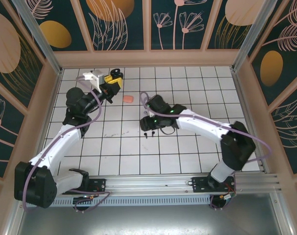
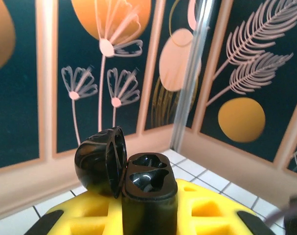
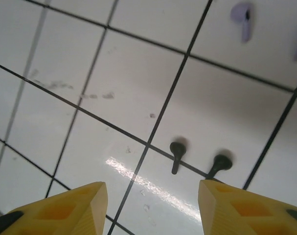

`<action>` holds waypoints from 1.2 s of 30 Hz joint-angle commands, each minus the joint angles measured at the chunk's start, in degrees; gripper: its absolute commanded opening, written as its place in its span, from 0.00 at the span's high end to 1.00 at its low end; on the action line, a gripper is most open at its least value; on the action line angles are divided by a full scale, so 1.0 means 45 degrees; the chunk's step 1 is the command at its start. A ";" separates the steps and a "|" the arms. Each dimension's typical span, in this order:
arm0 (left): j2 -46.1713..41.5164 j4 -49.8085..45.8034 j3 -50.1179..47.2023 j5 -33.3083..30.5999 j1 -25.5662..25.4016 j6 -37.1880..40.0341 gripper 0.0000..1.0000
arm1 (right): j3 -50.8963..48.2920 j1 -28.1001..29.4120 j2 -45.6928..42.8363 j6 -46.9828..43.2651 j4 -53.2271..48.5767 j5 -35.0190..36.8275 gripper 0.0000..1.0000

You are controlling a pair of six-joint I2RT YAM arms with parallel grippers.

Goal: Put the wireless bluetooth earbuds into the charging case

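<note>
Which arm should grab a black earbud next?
Right. The right gripper hovers open above the two small black stemmed earbuds on the table; the left gripper is shut on the open black charging case.

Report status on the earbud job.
Left gripper shut on open black case, empty. Right gripper open above black earbuds on table. Lavender earbuds apart, not obstructing.
</note>
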 commanded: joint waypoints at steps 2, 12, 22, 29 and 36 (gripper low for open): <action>-0.0529 0.1386 -0.0268 -0.0877 -0.0015 -0.0711 1.00 | 0.1240 0.0560 0.1503 0.1512 -0.1024 0.1904 0.49; -0.1008 0.1701 -0.0839 -0.1174 -0.0016 -0.0802 1.00 | 0.2479 0.1193 0.3527 0.2043 -0.1810 0.2213 0.55; -0.1077 0.1823 -0.0979 -0.1192 -0.0016 -0.0757 1.00 | 0.2570 0.1296 0.4214 0.2495 -0.2138 0.2558 0.58; -0.1106 0.1882 -0.1018 -0.1131 -0.0016 -0.0739 1.00 | 0.2685 0.1296 0.4573 0.2434 -0.2077 0.2530 0.60; -0.1145 0.1921 -0.1072 -0.1091 -0.0001 -0.0801 1.00 | 0.2750 0.1296 0.4840 0.2358 -0.2059 0.2625 0.64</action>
